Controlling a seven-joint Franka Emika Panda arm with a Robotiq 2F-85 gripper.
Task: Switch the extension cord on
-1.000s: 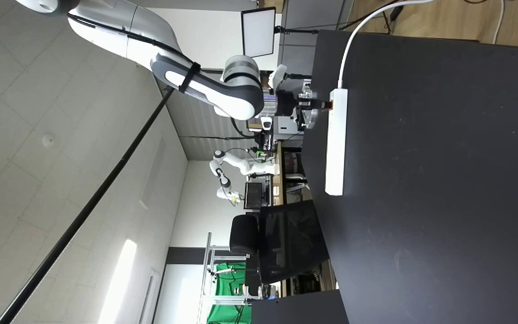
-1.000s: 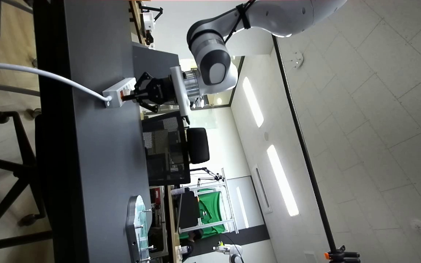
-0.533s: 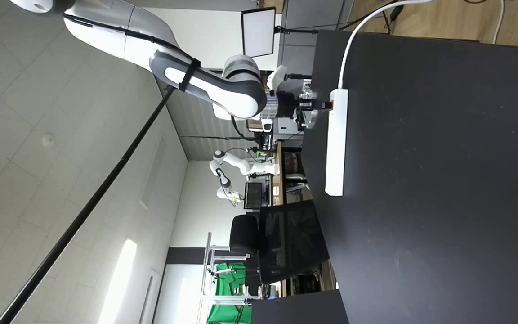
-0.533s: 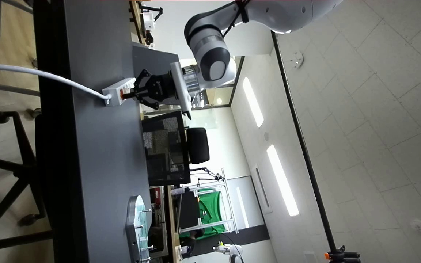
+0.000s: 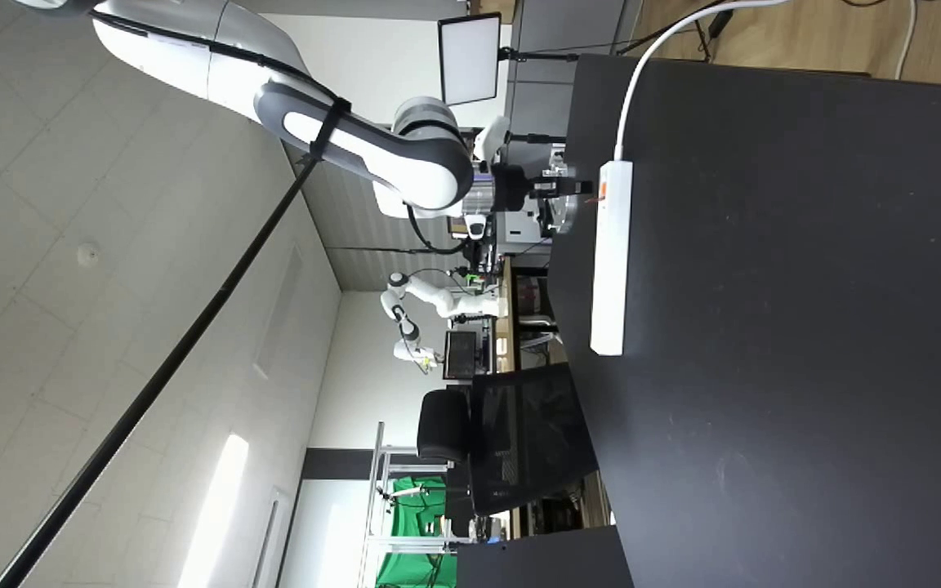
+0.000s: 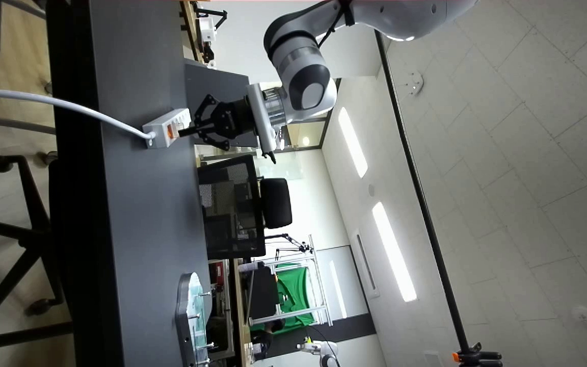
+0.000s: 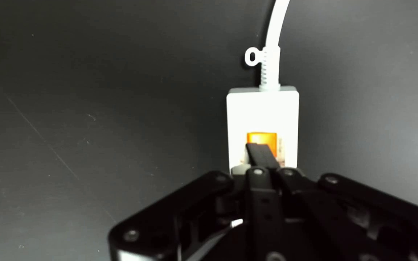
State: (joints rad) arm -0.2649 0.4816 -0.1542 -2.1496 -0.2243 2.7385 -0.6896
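Observation:
The extension cord is a white bar-shaped strip point(image 5: 611, 278) lying on the dark table; it also shows in an exterior view point(image 6: 159, 126) and the wrist view point(image 7: 263, 112). Its white cable point(image 7: 276, 25) leaves the end near its switch. The bright orange switch point(image 7: 263, 137) is partly hidden by my fingertips in the wrist view; it also shows in both exterior views point(image 5: 602, 190) point(image 6: 170, 131). My gripper point(image 7: 261, 154) is shut and empty. In both exterior views its fingertips point(image 5: 588, 188) point(image 6: 181, 133) are a short gap above the switch, apart from the strip.
The dark table point(image 5: 805, 327) carries the strip. The cable runs off the table's edge. A clear-topped plate with upright bolts point(image 6: 191, 321) stands farther along the table. A black mesh chair point(image 6: 230, 209) stands behind the table edge. Both exterior views are turned sideways.
My gripper, earlier with its fingertips at the orange switch, has lifted straight off it by a small gap. The switch is now uncovered in both exterior views. The strip has not moved.

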